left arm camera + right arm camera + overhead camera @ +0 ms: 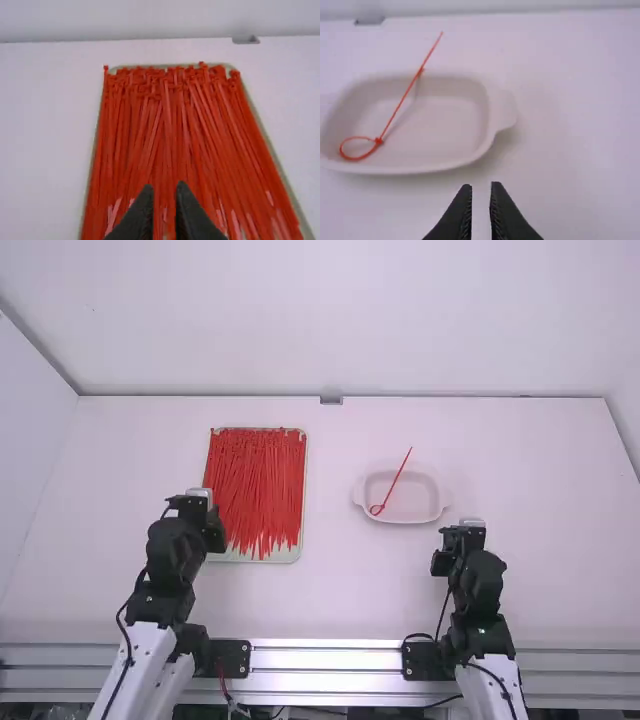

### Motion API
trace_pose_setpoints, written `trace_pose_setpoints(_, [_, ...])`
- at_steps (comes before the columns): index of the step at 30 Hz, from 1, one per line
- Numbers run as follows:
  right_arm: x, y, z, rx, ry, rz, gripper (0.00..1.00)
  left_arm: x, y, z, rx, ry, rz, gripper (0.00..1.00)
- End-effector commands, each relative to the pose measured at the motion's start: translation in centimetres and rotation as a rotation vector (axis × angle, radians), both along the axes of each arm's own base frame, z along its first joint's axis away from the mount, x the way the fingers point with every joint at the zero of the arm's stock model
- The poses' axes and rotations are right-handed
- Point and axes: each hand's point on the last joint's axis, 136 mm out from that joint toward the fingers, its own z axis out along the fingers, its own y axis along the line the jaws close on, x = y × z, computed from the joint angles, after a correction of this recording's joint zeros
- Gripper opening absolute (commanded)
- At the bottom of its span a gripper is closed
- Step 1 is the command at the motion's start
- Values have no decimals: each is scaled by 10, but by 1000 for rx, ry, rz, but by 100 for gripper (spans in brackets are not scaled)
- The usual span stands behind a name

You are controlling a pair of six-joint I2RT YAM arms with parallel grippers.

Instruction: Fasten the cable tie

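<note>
A pile of loose red cable ties [256, 488] [175, 145] lies on a pale flat tray [302, 502] [286, 175] left of the table's middle. One red cable tie [390, 485] [395, 107], fastened into a small loop, lies in a white dish [401, 497] [490, 125], its long tail sticking out over the far rim. My left gripper [196, 508] [163, 197] hovers over the near end of the tie pile, shut and holding nothing. My right gripper [462, 534] [480, 197] sits just short of the dish on its near right side, shut and holding nothing.
A small grey fitting [331, 398] [246, 39] sits at the table's far edge. Bare white table [520, 460] surrounds the tray and dish. A metal rail [320, 652] runs along the near edge by the arm bases.
</note>
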Motion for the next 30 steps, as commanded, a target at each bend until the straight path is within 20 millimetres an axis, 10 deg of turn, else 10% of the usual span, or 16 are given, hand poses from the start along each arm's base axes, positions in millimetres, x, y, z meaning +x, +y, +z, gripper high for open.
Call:
trace_pose_setpoints(1, [0, 0, 3, 3, -26, -1, 7, -6, 6, -9, 13, -6, 29, 8])
trace_pose_setpoints(12, [3, 0, 42, 3, -196, -1, 0, -28, 6, -57, 13, -6, 29, 0])
trace_pose_setpoints(30, [0, 0, 76, 3, -344, 0, 0, -25, 6, -4, 10, -239, 30, 0])
